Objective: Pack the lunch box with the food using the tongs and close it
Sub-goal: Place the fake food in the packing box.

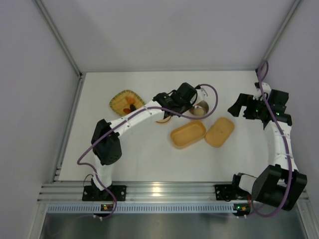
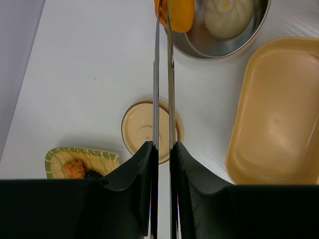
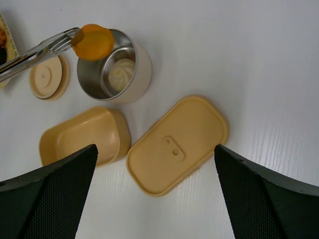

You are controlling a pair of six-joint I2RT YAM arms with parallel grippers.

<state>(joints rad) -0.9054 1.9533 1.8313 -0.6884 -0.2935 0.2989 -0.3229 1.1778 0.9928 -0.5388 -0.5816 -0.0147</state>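
Observation:
My left gripper [image 2: 163,148] is shut on the slim silver tongs [image 2: 156,74], both arms pressed nearly together. The tong tips pinch an orange piece of food [image 2: 179,12] over the rim of a steel bowl [image 2: 199,42]. The tan-orange lunch box [image 2: 276,114] lies open and bare to the right of the tongs. Its flat lid [image 3: 177,144] rests on the table beside the box [image 3: 82,137]. More food, an orange piece [image 2: 74,168] and a dark piece [image 2: 92,174], sits in a woven tray [image 2: 60,155]. Above the lid, my right gripper [image 3: 154,149] hangs wide open and holds nothing.
The steel bowl [image 3: 139,69] holds a white bun [image 3: 122,73]. Its round tan lid [image 2: 142,127] lies flat under the tongs. White walls close the table at the back and sides, and the woven tray [image 1: 126,101] sits at the back left.

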